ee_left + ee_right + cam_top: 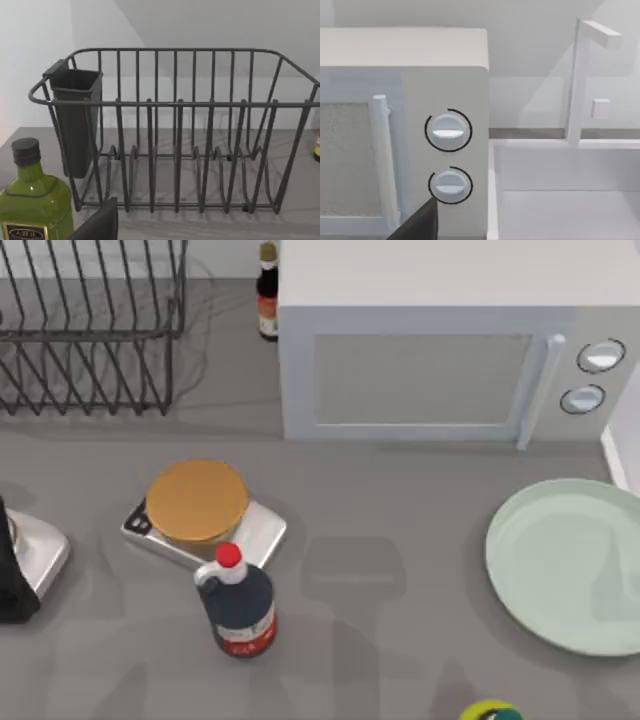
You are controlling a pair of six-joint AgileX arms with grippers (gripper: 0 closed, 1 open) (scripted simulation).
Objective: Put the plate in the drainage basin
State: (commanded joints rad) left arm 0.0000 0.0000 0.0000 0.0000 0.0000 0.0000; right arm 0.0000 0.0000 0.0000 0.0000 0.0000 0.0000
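One grey table (400,590) carries everything. On it stands one white microwave (440,360) with two round knobs (448,131). The right claw (417,225) faces the knob end from well back, and whether it is wide or narrow cannot be told.

One dark wire dish rack (175,130) stands straight ahead of the left claw (97,225), with one dark cutlery cup (75,120) hung at one end of it. Whether this claw is wide or narrow cannot be told either.

One white drainage basin (560,200) lies ahead of the right claw, beside the microwave, with one white tap (580,80) rising behind it. In the top view its thin rim (618,455) shows at the table's right edge.

One pale green plate (570,560) lies flat and face up on the table, outside the basin and near its rim, in front of the microwave's knob end. Being round, it has no long axis and points no way. How it lies relative to the right claw cannot be told.

One silver scale (250,535) bears one golden-brown disc (197,500). There are three bottles. One dark sauce bottle (238,605) stands upright, touching or just beside the scale. One green bottle (32,200) stands just beside the left claw. One small brown bottle (267,295) stands at the microwave's far corner.
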